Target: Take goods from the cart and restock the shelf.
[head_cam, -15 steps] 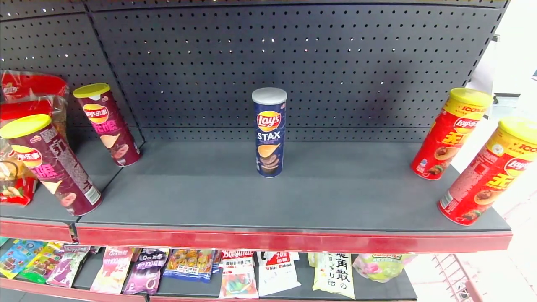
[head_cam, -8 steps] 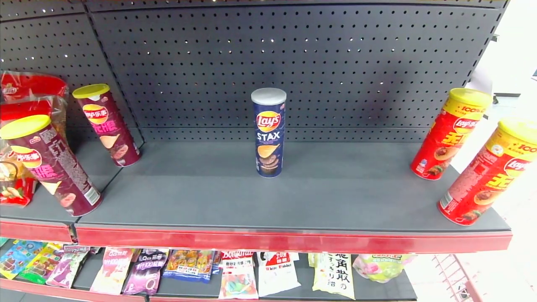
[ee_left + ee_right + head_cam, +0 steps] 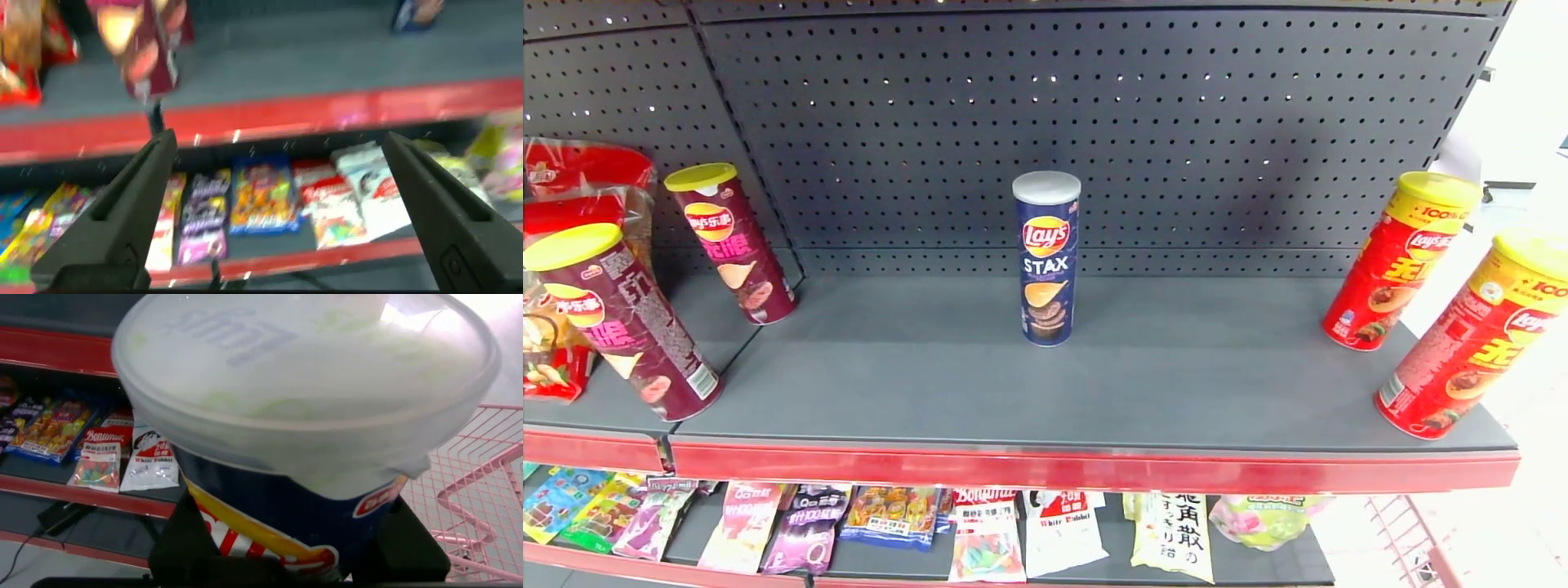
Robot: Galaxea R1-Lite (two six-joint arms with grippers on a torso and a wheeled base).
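blue can [image 3: 302, 416] clamped below its lid by the right gripper [image 3: 294, 543], held off the shelf [image 3: 1094, 384], beside the cart [image 3: 482, 482]. left gripper [image 3: 278, 143] spread wide, empty. can judged light, smooth, thin-walled, easily dented; a mid-body hold is advised.

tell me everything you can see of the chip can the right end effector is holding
The chip can is a dark blue tube with red and yellow print, capped by a cloudy translucent plastic lid, fully seated. It points lid-first at the wrist camera, clamped on its body between the black fingers of the right end effector, in the air near the pink cart.
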